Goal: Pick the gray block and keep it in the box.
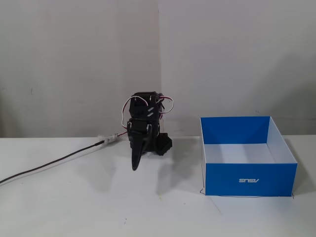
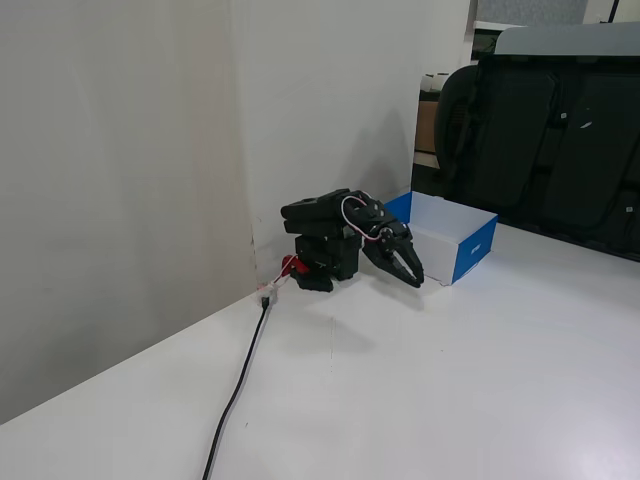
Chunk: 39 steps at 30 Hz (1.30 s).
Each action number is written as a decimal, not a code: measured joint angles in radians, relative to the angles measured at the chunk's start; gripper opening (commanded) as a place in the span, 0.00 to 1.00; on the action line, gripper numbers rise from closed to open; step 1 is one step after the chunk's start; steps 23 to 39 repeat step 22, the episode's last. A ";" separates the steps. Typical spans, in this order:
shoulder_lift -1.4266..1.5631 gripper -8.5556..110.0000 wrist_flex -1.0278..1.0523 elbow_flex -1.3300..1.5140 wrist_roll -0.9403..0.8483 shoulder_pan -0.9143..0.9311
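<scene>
The blue box (image 1: 249, 180) with white floor and an upside-down "ASUS" logo stands on the white table, right of the arm in a fixed view. It also shows behind the arm in the other fixed view (image 2: 473, 252). The black arm is folded low over its base. My gripper (image 1: 134, 167) points down toward the table, with its jaws together and nothing between them; it also shows in the other fixed view (image 2: 413, 279), just in front of the box's near corner. The gray block is not in view in either frame.
A black cable (image 1: 49, 165) runs from the arm's base across the table to the left; it shows in the other fixed view (image 2: 235, 390) too. A wall stands close behind the arm. Black chairs (image 2: 560, 140) stand beyond the table's far side.
</scene>
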 measured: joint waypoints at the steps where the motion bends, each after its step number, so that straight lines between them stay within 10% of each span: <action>1: 0.000 0.07 -0.014 0.011 0.000 0.009; 39: 0.000 0.07 -0.018 0.018 0.000 0.003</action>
